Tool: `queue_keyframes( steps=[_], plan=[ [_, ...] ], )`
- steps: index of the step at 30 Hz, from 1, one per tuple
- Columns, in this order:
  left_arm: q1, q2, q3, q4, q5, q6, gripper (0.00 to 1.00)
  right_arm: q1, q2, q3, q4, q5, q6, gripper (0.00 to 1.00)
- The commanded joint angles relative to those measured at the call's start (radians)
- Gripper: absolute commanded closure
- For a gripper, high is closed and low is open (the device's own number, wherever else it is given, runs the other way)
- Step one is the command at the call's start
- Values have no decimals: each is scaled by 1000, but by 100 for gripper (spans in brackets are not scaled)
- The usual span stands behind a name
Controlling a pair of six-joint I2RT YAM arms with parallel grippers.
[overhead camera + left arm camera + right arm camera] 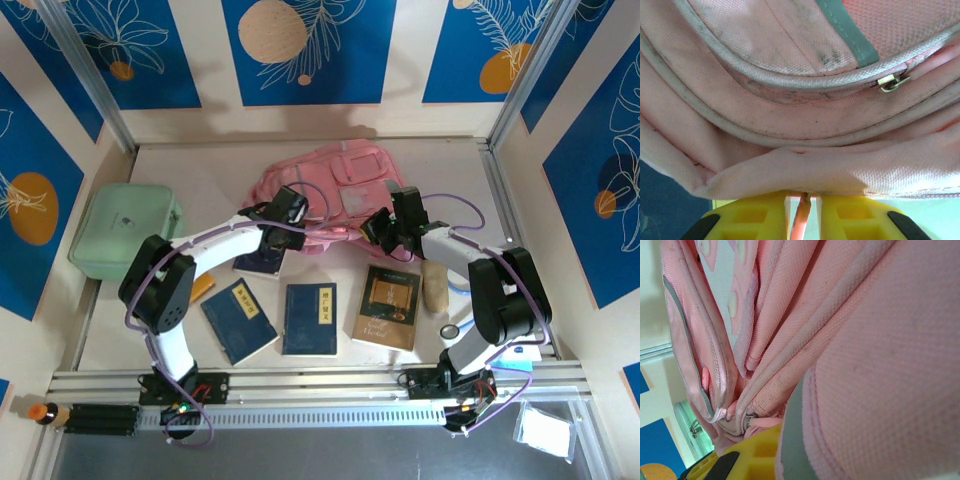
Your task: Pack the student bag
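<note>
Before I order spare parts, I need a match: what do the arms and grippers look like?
The left arm and right arm have white links between bulky black joints, with thin purple cables looping alongside. The left gripper and right gripper are black, with blocky yellow fingers.

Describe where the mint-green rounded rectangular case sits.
The mint-green case sits on the left side of the table in the top view, left of the pink fabric backpack.

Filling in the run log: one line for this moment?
left tool: at bag, strip between fingers | right tool: shut on bag | books: on table
</note>
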Motion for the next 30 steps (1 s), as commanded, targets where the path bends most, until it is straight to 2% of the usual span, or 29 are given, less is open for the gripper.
queue_keyframes(
  steps=[1,12,16,25,30],
  plan=[
    [8,30,-3,9,4,12,78,-5,-31,14,10,-21,-13,100],
    [10,-22,-76,31,31,37,76,-10,-29,17,1,-15,-13,100],
    [11,-39,-102,64,46,50,82,-10,-26,19,1,-17,-14,100],
    [13,-15,-56,64,36,64,73,-8,-18,24,2,-24,-11,100],
    [13,-29,-55,64,35,67,72,-8,-18,25,1,-23,-12,100]
  ],
)
